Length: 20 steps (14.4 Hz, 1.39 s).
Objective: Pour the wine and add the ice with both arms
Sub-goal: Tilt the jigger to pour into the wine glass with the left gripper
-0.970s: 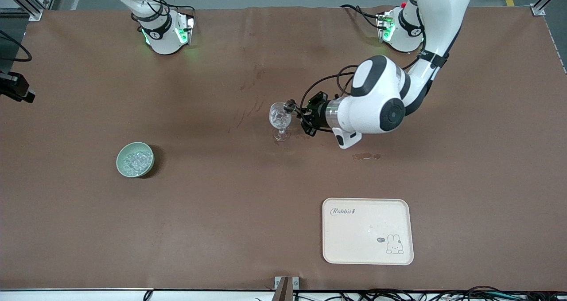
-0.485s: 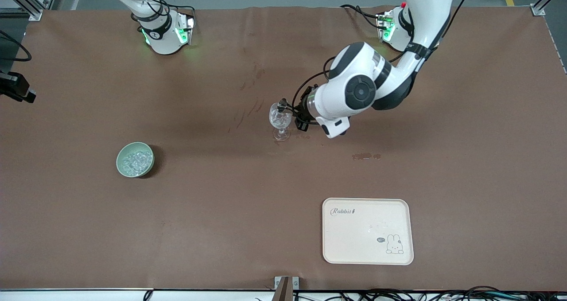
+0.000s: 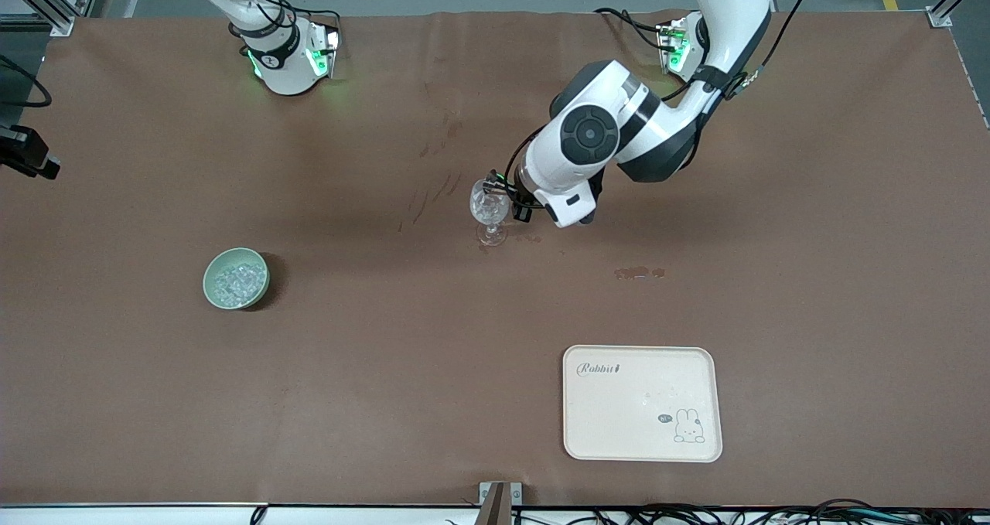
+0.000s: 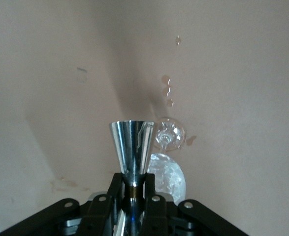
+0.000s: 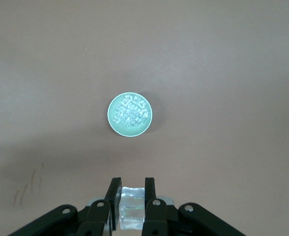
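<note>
Ice (image 3: 236, 281) sits heaped in a pale green bowl (image 3: 211, 289) on the brown tabletop (image 3: 387, 370), toward the right arm's end, well apart from everything else. Right wrist view looks straight down on it: bowl (image 5: 112, 123) w/ ice (image 5: 130, 112) lies out ahead of the right gripper (image 5: 130, 189), not touching; the fingers (image 5: 113, 194) are clenched on a clear whitish block (image 5: 131, 206) held between them. Right gripper is only partly seen in the front view, cut off at the left edge, along with that arm's base (image 3: 286, 61). Left arm (image 3: 619, 134) reaches in from its base to mid-table; left gripper (image 3: 512, 196) is over and just beside a stemmed wine glass (image 3: 489, 209) standing upright on the tabletop. In the left wrist view the left gripper (image 4: 131, 191) has its fingers (image 4: 115, 189) clamped on the narrow waist of a shiny metal jigger (image 4: 132, 147), flared cup pointing away from the fingers; the glass (image 4: 168, 162) w/ clear chunks in its bowl is right next to the jigger, below it. Small wet spots (image 4: 168, 91) mark the tabletop past the glass. Cream tray (image 3: 580, 401) w/ a rabbit print lies nearer the front camera, toward the left arm's end, well apart from both grippers.
</note>
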Motion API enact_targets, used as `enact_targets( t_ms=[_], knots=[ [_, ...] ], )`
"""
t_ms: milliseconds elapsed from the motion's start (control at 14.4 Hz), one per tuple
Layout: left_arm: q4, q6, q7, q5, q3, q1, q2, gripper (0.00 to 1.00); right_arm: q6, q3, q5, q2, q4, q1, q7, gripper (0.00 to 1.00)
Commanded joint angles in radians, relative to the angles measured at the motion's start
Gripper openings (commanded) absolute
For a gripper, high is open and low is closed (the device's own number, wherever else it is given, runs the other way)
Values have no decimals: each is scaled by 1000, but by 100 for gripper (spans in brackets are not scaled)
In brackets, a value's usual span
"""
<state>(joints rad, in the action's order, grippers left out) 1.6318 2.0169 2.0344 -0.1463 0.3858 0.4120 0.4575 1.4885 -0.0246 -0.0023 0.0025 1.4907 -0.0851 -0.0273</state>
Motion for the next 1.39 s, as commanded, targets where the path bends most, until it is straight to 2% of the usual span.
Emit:
enact_targets(
  t_ms=[0,554,762,1177,1316],
  knots=[
    [-20,2,39,40,-7,21,7,1,15,5,22,-27,33,-15,17,1],
    [-38,-10,7,21,-4,7,26,1,13,5,24,-27,33,-15,17,1],
    [-40,-13,-141,-172,-7,-21,26,1,12,5,24,-27,33,-15,17,1],
    [-69,-70,-364,-468,-7,-201,36,1,-11,18,25,-30,34,20,-5,1],
    [-122,-73,-393,-542,-5,-275,76,1,-14,70,28,-30,34,34,-69,1]
  ],
)
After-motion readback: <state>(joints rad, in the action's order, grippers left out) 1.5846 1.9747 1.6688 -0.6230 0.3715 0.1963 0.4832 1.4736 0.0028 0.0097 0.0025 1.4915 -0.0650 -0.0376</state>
